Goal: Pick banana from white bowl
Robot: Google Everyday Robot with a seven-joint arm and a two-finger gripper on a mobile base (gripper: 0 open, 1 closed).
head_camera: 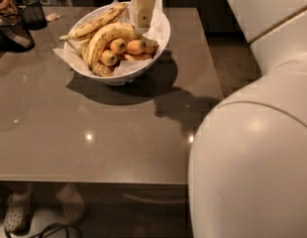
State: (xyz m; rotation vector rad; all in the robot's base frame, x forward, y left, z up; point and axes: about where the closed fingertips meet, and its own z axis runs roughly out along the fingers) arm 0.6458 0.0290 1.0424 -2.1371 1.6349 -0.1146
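Note:
The white bowl [120, 76] stands on the far part of the grey table, lined with crumpled white paper. The banana [105, 37], large, curved and yellow, lies in its middle. A thinner long banana [93, 25] lies behind it, and short stubby orange-yellow bananas [127, 46] lie to its right. My gripper [142, 20], a cream block, hangs from the top edge over the bowl's back right part. Its tip is just above the banana's right end.
Black wire-mesh baskets [30, 12] stand at the table's far left corner. My arm's large white body [252, 157] fills the right side, in front of the table's right edge. Shoes [17, 214] and a cable lie on the floor below the table's front edge.

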